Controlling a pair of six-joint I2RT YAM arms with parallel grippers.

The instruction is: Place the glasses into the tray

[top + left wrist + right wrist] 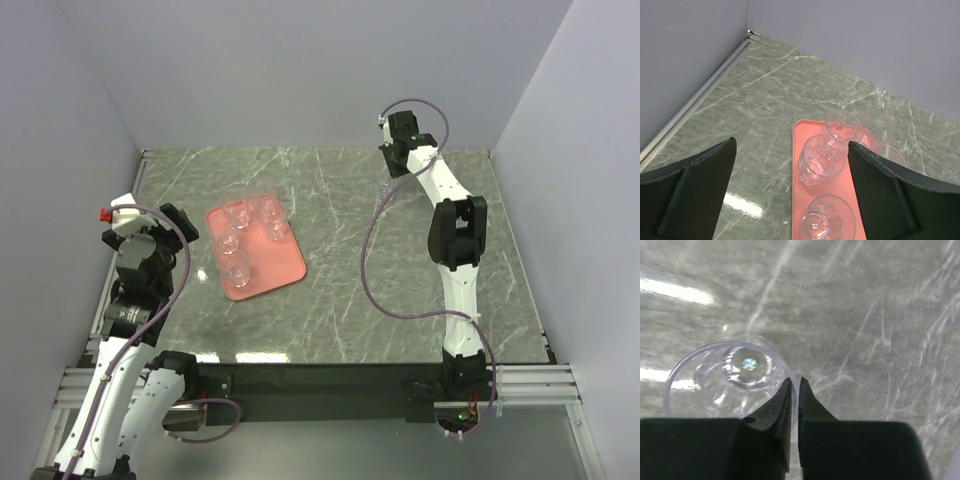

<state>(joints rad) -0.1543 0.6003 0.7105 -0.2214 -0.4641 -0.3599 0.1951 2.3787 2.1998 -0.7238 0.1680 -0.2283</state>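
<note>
- Right jaws [794,385]: almost pressed together, only a thin slit showing. They pinch the wall of a small clear round drinking glass [730,372].
- In the right wrist view the rest of that glass lies left of the jaws, and only its right rim runs into the slit.
- It stands upright with its mouth towards the camera and its base visible through the mouth. Its axis is vertical, and being round it has no long axis in plan. Cannot tell whether it touches the grey-green marbled surface [400,300].
- Left jaws [791,145]: spread wide, holding nothing, hovering to the left of the flat salmon-pink rectangular plastic tray [797,145].
- The tray sits on the left half of the surface, well apart from the right jaws. Its long axis runs near-to-far, with the near end skewed slightly right.
- Five clear glasses [821,159] stand upright in the tray.
</note>
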